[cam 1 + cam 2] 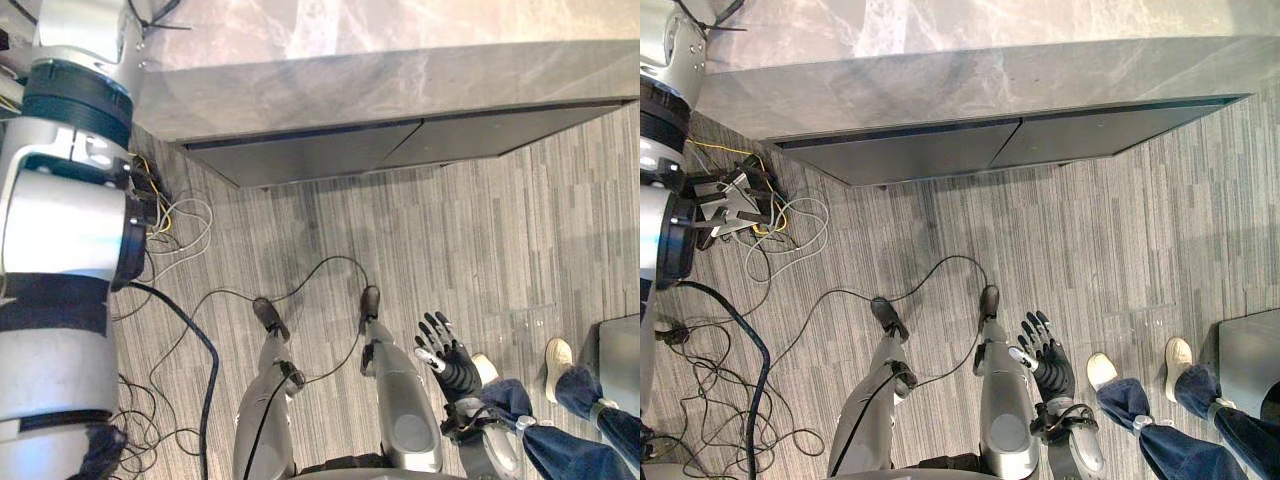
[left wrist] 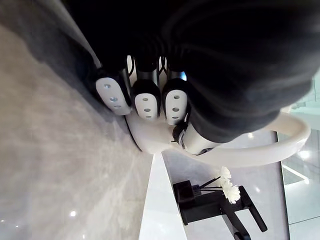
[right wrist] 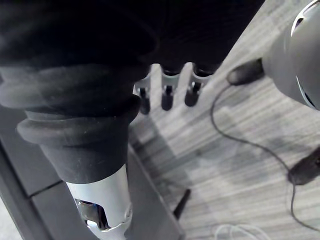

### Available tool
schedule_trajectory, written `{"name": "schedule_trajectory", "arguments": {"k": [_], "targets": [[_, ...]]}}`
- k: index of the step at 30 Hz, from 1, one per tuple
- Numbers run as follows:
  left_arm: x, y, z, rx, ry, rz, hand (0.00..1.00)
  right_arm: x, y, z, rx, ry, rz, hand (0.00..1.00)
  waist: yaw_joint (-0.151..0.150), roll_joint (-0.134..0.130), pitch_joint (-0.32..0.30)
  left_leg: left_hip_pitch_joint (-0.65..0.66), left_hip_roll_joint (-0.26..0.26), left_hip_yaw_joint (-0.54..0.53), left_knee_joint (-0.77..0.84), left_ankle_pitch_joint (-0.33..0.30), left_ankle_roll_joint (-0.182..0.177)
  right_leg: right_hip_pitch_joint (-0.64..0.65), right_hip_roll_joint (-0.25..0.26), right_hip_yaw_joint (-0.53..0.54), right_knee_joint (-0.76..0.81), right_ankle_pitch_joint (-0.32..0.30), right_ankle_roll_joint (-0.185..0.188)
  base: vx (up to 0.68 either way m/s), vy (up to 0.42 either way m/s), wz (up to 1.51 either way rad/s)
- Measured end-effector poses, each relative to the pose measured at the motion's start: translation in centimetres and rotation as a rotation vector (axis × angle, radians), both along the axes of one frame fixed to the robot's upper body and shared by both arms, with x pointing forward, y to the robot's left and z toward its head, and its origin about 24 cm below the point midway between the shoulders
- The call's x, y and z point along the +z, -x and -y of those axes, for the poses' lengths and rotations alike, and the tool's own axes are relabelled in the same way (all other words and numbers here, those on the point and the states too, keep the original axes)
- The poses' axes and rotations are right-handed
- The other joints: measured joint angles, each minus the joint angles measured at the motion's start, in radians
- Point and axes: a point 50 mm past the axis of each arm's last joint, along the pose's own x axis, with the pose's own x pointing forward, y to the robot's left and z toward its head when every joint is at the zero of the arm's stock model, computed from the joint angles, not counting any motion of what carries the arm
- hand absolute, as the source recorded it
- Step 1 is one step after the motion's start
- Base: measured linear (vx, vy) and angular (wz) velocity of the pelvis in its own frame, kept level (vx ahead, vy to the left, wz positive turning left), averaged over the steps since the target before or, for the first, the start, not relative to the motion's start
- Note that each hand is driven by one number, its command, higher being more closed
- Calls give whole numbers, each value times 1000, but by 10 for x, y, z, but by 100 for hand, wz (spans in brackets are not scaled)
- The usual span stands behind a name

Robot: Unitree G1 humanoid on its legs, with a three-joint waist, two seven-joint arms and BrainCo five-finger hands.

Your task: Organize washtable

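My left arm (image 1: 60,230) reaches up over the grey marble washtable (image 1: 400,80). In the left wrist view my left hand (image 2: 145,100) is at a white rounded thing (image 2: 250,156) on the marble top (image 2: 60,150), fingers bent over its edge and the thumb against it. Past it stands a black faucet (image 2: 215,205) with small white flowers (image 2: 227,185) beside it. My right hand (image 1: 447,355) hangs low beside my leg, fingers straight and holding nothing, above the striped floor (image 3: 225,150).
Dark cabinet fronts (image 1: 330,150) run under the counter's edge. A person's legs in jeans with white shoes (image 1: 557,355) stand at the lower right, close to my right hand. A grey box (image 1: 620,365) sits at the right edge. Loose wires (image 1: 790,225) lie on the floor at left.
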Motion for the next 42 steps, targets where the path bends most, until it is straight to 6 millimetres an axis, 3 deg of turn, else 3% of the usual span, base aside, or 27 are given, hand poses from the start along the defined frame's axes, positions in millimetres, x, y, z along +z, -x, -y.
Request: {"name": "schedule_trajectory", "arguments": {"k": [12,21,26,32,34,36,38,42], "targets": [[42,27,-2,-4,82,140,100,6,0,1,-41,-4,19,0,-4,7,26,-47,-1,33,0,0,0,-44,5,27,-54,42,1,11,-16,-6],[52,38,9,-85,131,206,100,10,13,13,-85,20,13,0,19,8,26,-65,1,65,0,-1,-1,-71,5,43,-54,45,1,31,-20,-5],[60,47,12,-130,151,260,100,14,27,21,-107,30,5,0,47,11,24,-88,17,101,0,-2,-1,-91,9,48,-75,63,-4,15,-15,-7],[59,46,16,-185,206,260,100,14,38,31,-109,68,-25,0,63,12,23,-87,23,125,0,-2,-1,-91,11,48,-77,67,-5,24,-15,-2],[56,42,22,-207,215,246,100,13,41,30,-96,66,-32,0,64,12,23,-78,24,125,0,-1,-1,-78,11,44,-77,67,-5,56,-19,7],[37,26,38,-248,208,178,100,12,41,30,-83,69,-43,0,63,12,23,-41,25,127,0,-1,-1,-33,11,27,-76,67,-5,72,-17,12],[23,17,43,-264,199,134,100,13,41,30,-79,71,-40,0,63,12,23,-17,24,128,0,-1,-1,-9,11,22,-75,67,-5,49,-14,7],[-40,-6,57,-356,202,11,100,7,31,31,-61,75,-46,0,54,23,7,61,10,99,1,-1,0,87,12,-15,-70,43,-31,50,-19,17]]}}
